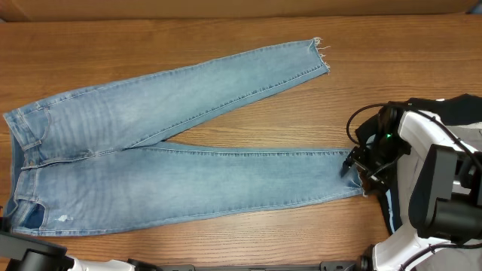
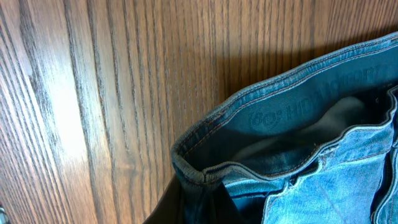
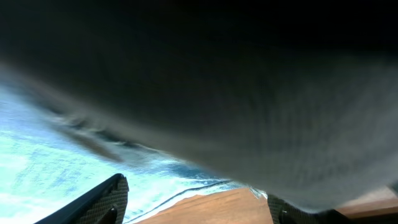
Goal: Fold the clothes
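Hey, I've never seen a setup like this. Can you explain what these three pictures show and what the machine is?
It is a robot with two arms at a wooden table, each ending in a two-finger gripper. The wide picture looks down from above: light-blue jeans lie flat, waistband at the picture's left, legs spread toward its right. The other two come from cameras on the wrists. The left wrist one shows the waistband close up; the left gripper is shut, pinching the cloth of the waistband. The right gripper sits at the hem of the leg lower in the picture, fingers apart, gripping nothing that I can see.
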